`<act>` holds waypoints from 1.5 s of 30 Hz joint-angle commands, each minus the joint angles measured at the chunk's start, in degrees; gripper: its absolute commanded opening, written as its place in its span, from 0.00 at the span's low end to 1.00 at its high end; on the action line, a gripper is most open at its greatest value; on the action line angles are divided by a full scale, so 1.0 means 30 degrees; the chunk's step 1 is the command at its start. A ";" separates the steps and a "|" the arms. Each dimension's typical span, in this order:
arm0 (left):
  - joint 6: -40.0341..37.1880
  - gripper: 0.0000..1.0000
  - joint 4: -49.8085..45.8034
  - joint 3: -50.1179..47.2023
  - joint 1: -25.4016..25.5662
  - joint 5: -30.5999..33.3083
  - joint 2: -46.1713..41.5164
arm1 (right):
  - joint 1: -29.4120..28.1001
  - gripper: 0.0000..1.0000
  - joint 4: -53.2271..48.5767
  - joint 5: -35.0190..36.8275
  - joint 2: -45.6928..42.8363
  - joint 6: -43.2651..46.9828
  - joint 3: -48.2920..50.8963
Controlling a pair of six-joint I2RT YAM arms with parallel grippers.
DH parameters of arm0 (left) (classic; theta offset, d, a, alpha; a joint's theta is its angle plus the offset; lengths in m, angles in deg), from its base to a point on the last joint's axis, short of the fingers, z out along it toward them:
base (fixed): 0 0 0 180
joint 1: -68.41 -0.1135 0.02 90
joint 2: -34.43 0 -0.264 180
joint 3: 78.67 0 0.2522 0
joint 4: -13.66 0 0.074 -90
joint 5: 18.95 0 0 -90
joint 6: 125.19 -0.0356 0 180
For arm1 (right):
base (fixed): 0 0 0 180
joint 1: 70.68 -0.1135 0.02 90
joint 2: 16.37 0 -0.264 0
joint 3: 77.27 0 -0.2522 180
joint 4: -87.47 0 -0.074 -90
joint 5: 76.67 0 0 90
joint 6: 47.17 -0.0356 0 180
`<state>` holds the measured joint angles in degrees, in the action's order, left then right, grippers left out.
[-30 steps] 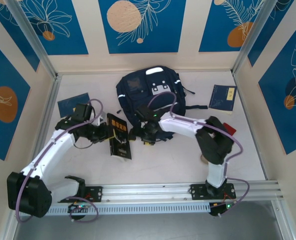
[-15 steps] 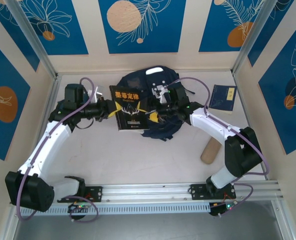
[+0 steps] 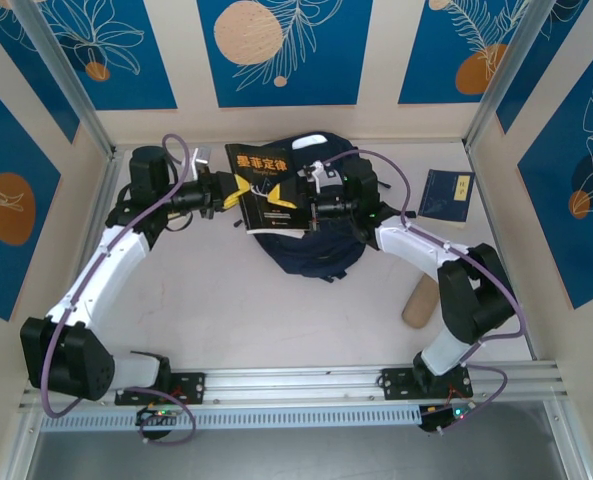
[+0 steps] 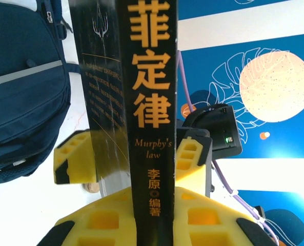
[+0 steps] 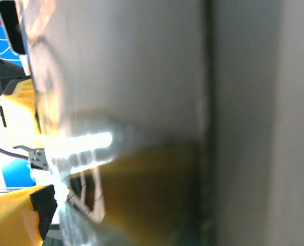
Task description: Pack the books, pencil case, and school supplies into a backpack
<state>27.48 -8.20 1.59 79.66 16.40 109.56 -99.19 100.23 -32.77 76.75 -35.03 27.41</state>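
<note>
The left gripper [image 3: 228,191] is clamped on the spine edge of the black book [image 3: 264,182] and holds it raised and tilted above the upper part of the backpack [image 3: 311,250], which lies on the tabletop [image 3: 276,320]. The right gripper [image 3: 313,205] sits at the book's opposite edge, over the backpack; whether its jaws are parted or closed cannot be determined. A second book [image 3: 446,195] lies on the tabletop, well to the right. Hazards: the confirmed grasp is on one edge only, so the book may pivot or slip during descent. The backpack opening is hidden beneath the book. If the fabric mouth is not held apart, the leading edge may catch the rim and push the backpack aside. The two grippers work close together, so contact between them is possible.
</note>
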 commanded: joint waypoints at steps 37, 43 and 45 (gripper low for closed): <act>-0.1824 1.00 -0.0699 -0.2596 -0.0558 0.0966 0.0412 | 0.0799 0.13 -0.1064 -0.0405 -0.3056 -0.1042 0.1155; -0.0480 0.89 0.1469 -0.2123 -0.0582 0.0907 0.1458 | 0.1075 0.13 -0.1764 -0.2063 -0.3028 -0.0380 0.1327; -0.0346 0.79 0.1811 -0.1876 -0.0579 0.1157 0.1692 | 0.1263 0.14 -0.2526 -0.2409 -0.3156 0.0297 0.1316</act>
<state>24.27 -7.35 -6.13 78.28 20.47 113.76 -96.13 92.28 -35.13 68.22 -37.17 31.56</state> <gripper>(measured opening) 0.813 0.187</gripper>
